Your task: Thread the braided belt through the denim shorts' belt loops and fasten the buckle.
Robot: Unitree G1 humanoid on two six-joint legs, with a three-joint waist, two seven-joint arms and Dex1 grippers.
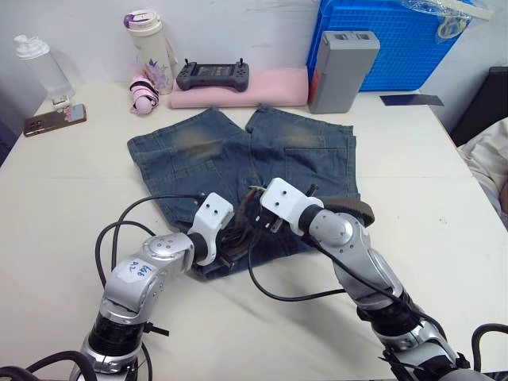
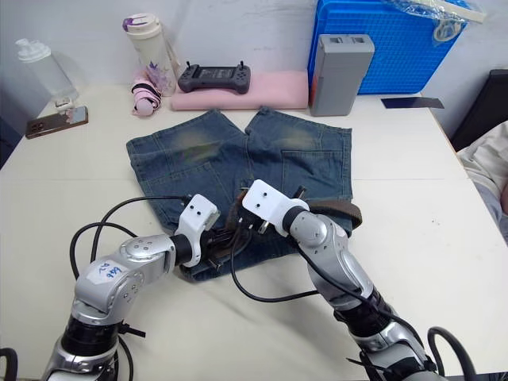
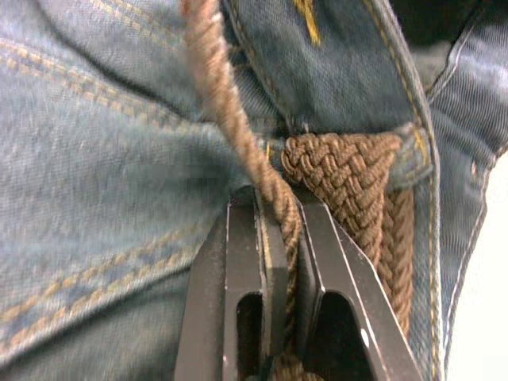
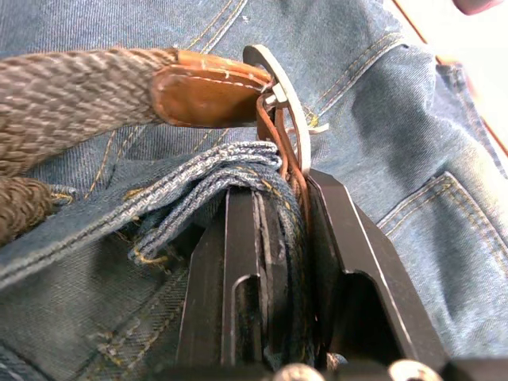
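Observation:
The denim shorts (image 1: 238,151) lie flat on the white table, waistband toward me. The braided belt (image 1: 349,208) runs along the waistband and curls out at the right. My left gripper (image 3: 278,208) is shut on a narrow edge-on stretch of the belt (image 3: 341,171) at the waistband. My right gripper (image 4: 282,186) is shut on a bunched fold of the waistband (image 4: 214,171), with a thin leather strip pinched alongside it. Just past its fingertips sit the silver buckle (image 4: 284,91) and the tan leather end (image 4: 202,91). Both grippers meet at the waistband's middle (image 1: 248,226). I cannot make out the belt loops.
Along the back edge stand a clear bottle (image 1: 40,67), a phone (image 1: 54,119), a tumbler (image 1: 149,48), a controller (image 1: 213,76) on pink foam (image 1: 262,94), a grey box (image 1: 341,70) and a blue crate (image 1: 389,40). Black cables (image 1: 119,226) loop beside my left arm.

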